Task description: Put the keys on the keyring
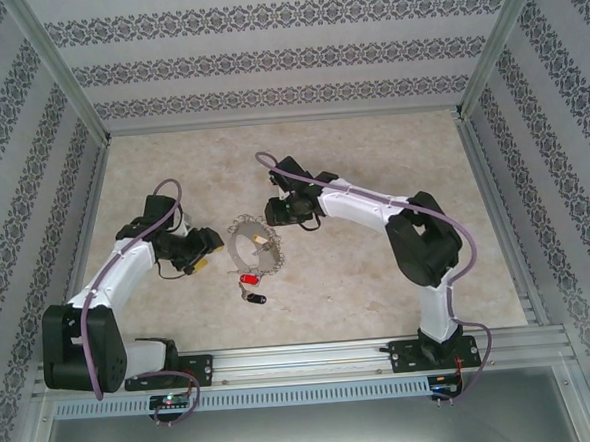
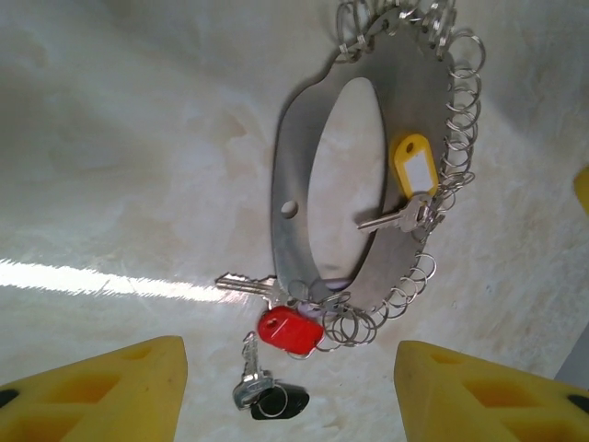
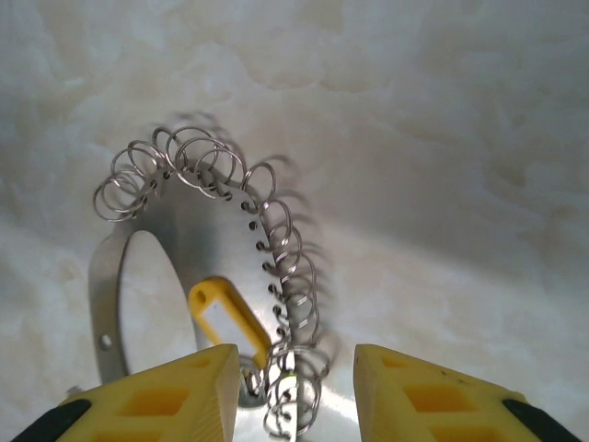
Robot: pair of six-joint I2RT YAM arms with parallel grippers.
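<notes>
The table (image 1: 379,276) is pale, like stone. The left arm (image 1: 118,277) reaches in from the near left corner. The right arm (image 1: 375,211) reaches in from the near right corner.

The keyring (image 2: 405,101) lies flat near the middle of the table, a bit toward the left edge. It is a flat metal oval with a big hole and many small rings (image 2: 465,120) along one side.

The left gripper (image 2: 290,354) hangs by the keyring's left side. Its fingers are wide apart and hold nothing. The right gripper (image 3: 294,350) is at the keyring's far side. Its fingers are apart, with nothing between them.

A yellow tag (image 3: 228,322) and a red tag (image 2: 289,330) hang on the rings. The key (image 2: 281,402), with its black head, lies on the table just beside the red tag, toward the near edge.
</notes>
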